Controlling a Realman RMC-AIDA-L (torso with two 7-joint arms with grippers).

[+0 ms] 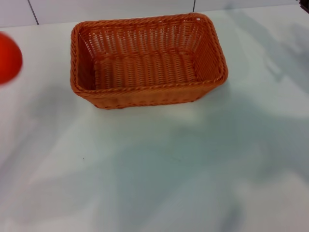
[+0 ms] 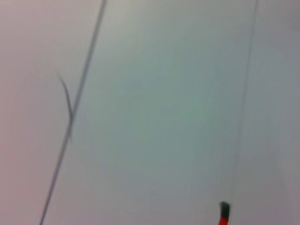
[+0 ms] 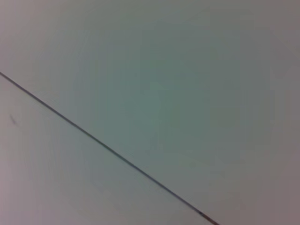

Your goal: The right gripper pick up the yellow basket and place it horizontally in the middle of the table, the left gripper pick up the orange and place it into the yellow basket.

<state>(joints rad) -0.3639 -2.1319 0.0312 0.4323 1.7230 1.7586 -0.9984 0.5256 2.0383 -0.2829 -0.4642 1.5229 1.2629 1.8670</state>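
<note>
The yellow basket (image 1: 147,60) is an orange-brown woven basket. It stands upright and empty on the table (image 1: 159,164), its long side across the view, in the middle toward the far side. The orange (image 1: 7,58) shows at the left edge of the head view, partly cut off, well left of the basket and apart from it. I cannot tell what holds or bears it. A bit of the right gripper shows at the top right corner of the head view; the left gripper shows in no view. The wrist views show mostly pale surface with thin dark lines.
A small orange-red sliver with a dark tip (image 2: 224,213) shows at the edge of the left wrist view; I cannot tell what it is. A pale wall with dark seams (image 1: 111,9) runs behind the table. Soft shadows lie on the table's near and right parts.
</note>
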